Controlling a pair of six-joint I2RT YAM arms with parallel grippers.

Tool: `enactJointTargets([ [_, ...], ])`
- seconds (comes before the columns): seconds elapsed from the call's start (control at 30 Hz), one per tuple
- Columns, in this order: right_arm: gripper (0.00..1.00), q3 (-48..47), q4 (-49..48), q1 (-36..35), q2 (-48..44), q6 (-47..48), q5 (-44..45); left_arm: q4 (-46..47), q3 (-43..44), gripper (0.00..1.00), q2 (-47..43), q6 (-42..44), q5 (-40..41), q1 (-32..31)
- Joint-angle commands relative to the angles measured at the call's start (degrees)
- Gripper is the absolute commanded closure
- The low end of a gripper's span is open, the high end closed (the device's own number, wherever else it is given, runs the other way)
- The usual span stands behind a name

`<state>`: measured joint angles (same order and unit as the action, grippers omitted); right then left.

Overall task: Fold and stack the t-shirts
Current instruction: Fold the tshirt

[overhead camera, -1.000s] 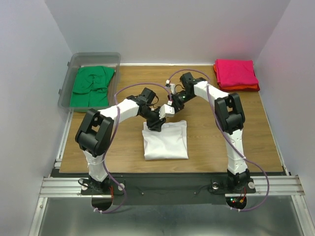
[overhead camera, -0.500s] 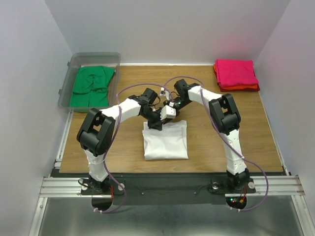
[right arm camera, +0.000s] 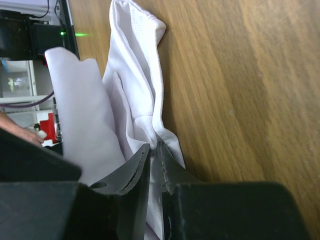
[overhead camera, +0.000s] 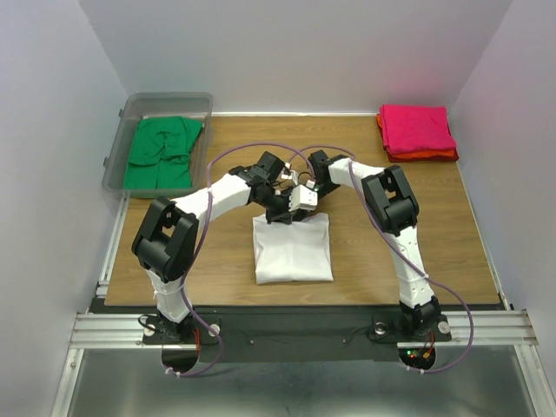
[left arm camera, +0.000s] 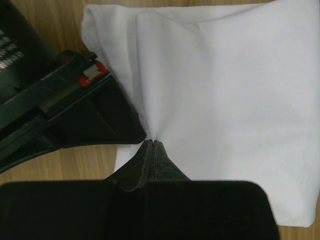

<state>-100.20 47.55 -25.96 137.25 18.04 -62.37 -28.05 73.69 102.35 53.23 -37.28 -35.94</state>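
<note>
Item: white soft cloth t-shirt (overhead camera: pixel 293 252), folded to a flat rectangle, lying mid-table on the brown wood-grain tabletop (overhead camera: pixel 382 252).
Handling: light, limp and thin. It would likely sag and unfold if lifted at one point, so it is best taken at both far corners.
Left gripper (left arm camera: pixel 151 144): jaws pressed together on the shirt's far hem.
Right gripper (right arm camera: pixel 155 148): jaws nipping bunched layers at the far edge.
Stack: magenta pink folded t-shirt (overhead camera: pixel 415 128) atop red-orange folded t-shirt (overhead camera: pixel 427 156), far right corner.
Bin: clear grey plastic bin (overhead camera: pixel 169 98), far left, holding rumpled green t-shirt (overhead camera: pixel 161 152).
</note>
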Motion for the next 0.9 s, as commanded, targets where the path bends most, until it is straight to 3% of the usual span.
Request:
enactJointTargets([
  [0.0,0.83,1.3,-0.5,-0.7,0.6,2.5,2.8,1.3,4.7,1.0,-1.5,1.8,0.8,-0.2],
  [0.3,0.83,1.2,-0.4,-0.7,0.3,2.8,3.0,2.3,5.6,1.0,1.2,4.9,3.6,0.0],
  [0.53,0.81,-1.2,-0.5,-0.6,-2.0,2.9,8.7,4.2,3.3,1.0,1.4,5.3,4.6,0.0],
  [0.77,0.62,-7.3,-0.6,-0.5,-6.2,1.8,15.2,3.4,3.2,1.0,-0.2,5.8,3.5,0.0],
  [0.87,0.62,-9.3,-0.6,-0.2,-6.5,1.3,15.9,2.6,3.7,1.0,-0.4,5.8,3.4,0.0],
])
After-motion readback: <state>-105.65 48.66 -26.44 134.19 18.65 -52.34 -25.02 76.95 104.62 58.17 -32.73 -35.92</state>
